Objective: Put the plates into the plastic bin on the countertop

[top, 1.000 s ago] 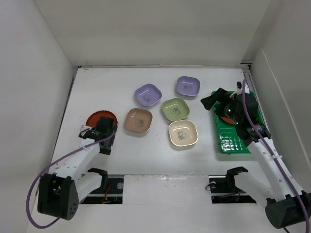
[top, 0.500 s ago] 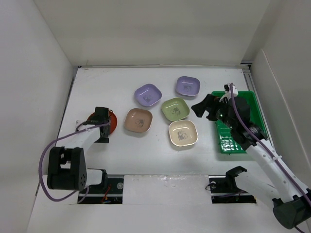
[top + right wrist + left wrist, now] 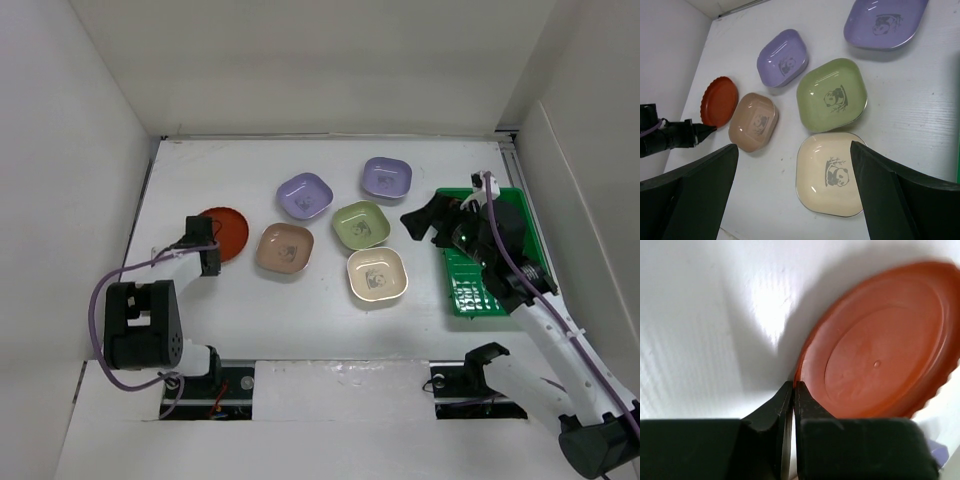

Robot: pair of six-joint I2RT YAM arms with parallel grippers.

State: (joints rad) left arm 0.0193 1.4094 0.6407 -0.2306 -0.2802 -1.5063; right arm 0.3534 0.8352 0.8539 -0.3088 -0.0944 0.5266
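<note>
- Left tool [image 3: 793,385]: fingers pressed together, tips touching the rim of the red-orange plate [image 3: 880,350], which lies at the table's [image 3: 230,320] 9 o'clock. So slight a hold could slip or shove the plate towards the left wall [image 3: 100,200] close by.
- Square dishes [image 3: 285,247] crowd the centre, so a low carry could clip them.
- Right tool [image 3: 794,145]: fingers wide apart and empty, hanging at the 9 o'clock edge of the green bin [image 3: 470,295], at the table's 3 o'clock. There it may block the drop.
</note>
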